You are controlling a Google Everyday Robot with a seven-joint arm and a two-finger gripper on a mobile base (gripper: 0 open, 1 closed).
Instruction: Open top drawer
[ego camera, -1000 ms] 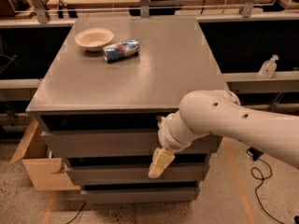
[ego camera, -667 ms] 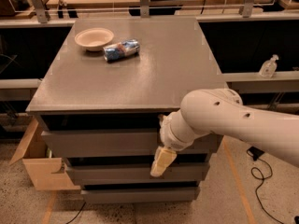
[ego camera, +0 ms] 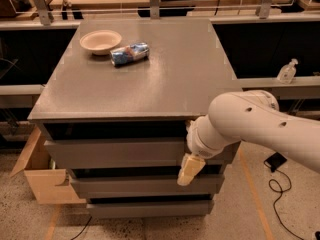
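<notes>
Camera view looks down on a grey cabinet. The robot's hand [ego camera: 187, 171], a pale yellowish piece at the end of the thick white arm [ego camera: 260, 126], hangs against the cabinet front, towards its right side. Whether the hand is open or closed I cannot tell, but it has hold of nothing. The wide, plain matte-grey top drawer [ego camera: 115, 153] lies directly to the left of the hand and a little above its tip. The hand crosses the lower edge of this front and points down into the dark gap over the narrower grey second drawer front [ego camera: 140, 185] below. A dark slot shows between the top drawer and the flat grey tabletop [ego camera: 165, 89] above the hand, but from this I cannot say how far the drawer is out. I judge that the step in hand is getting a hold at the upper edge of the top drawer. The next move calls for a hold over that upper edge, because the front has no handle, and then a straight, level pull away from the cabinet, so that the hand does not slip off. Far up and left of the hand, a round beige bowl [ego camera: 100, 40] and a blue and silver can lie just beside each other on the tabletop.
</notes>
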